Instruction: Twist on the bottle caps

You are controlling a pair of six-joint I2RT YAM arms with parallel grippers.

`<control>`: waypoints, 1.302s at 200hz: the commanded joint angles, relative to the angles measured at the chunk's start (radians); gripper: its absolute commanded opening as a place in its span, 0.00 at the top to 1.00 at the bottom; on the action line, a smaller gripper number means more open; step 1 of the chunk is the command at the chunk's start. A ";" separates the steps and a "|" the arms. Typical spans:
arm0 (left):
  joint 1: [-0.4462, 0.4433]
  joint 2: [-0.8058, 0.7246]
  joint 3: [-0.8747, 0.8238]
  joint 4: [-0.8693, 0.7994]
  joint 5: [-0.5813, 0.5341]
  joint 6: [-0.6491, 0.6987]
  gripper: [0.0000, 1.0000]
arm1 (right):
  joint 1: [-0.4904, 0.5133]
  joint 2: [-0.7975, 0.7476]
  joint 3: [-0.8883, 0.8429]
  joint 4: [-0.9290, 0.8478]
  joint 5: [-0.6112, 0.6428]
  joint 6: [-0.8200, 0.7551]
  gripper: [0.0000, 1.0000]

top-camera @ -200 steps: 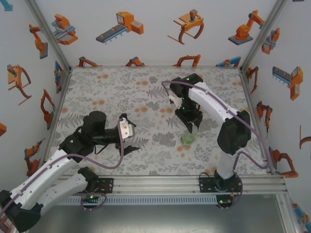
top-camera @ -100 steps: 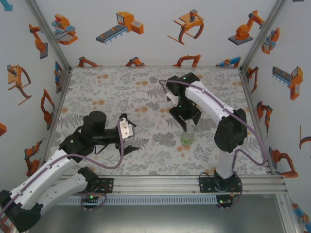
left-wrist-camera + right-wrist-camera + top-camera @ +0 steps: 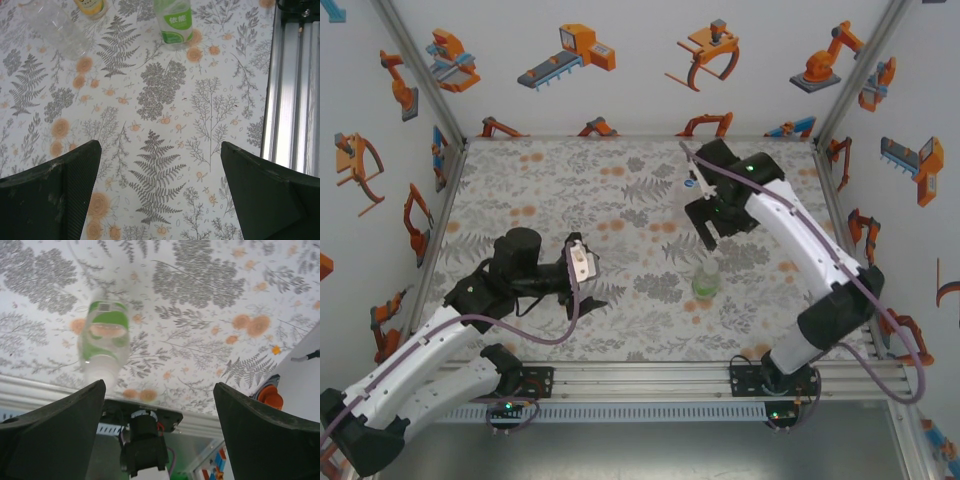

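Right of centre on the surface (image 3: 520,180): green-tinted bottle (image 3: 706,280), upright, apart from both arms.
Bottle top: pale; the overhead view is too small and the right wrist view too blurred to tell whether it is capped or bare.
Far side of that bottle: right gripper (image 3: 712,232), jaws released and spread wide, nothing between them.
Left half of surface: left gripper (image 3: 585,272), jaws fully released, bare patterned cloth between its fingers (image 3: 55,195).
Left wrist view, top edge: green-tinted bottle cut off above its label.
Top left corner of that view: colourless bottle (image 3: 55,30), partly cropped, posture unclear.
Beside it: yellow-orange bottle (image 3: 90,6), lower end alone visible.
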 commanded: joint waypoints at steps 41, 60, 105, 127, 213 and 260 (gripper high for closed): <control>0.063 0.011 0.000 0.149 -0.288 -0.200 0.03 | -0.198 -0.339 -0.441 0.408 0.238 0.060 0.01; 0.073 0.043 0.009 0.173 -0.473 -0.306 0.03 | -0.229 -0.435 -0.630 0.619 0.309 0.019 0.01; 0.102 0.091 -0.114 0.360 -0.862 -0.376 0.03 | -0.347 -0.570 -1.101 1.286 0.215 -0.096 0.01; 0.160 0.133 -0.227 0.539 -0.980 -0.348 0.03 | -0.425 -0.519 -1.248 1.588 0.167 -0.088 0.01; 0.450 0.427 -0.419 1.106 -0.798 -0.345 0.03 | -0.560 -0.250 -1.287 1.937 -0.038 -0.072 0.01; 0.568 0.519 -0.362 1.140 -0.632 -0.368 0.03 | -0.568 -0.114 -1.338 2.191 -0.069 0.017 0.01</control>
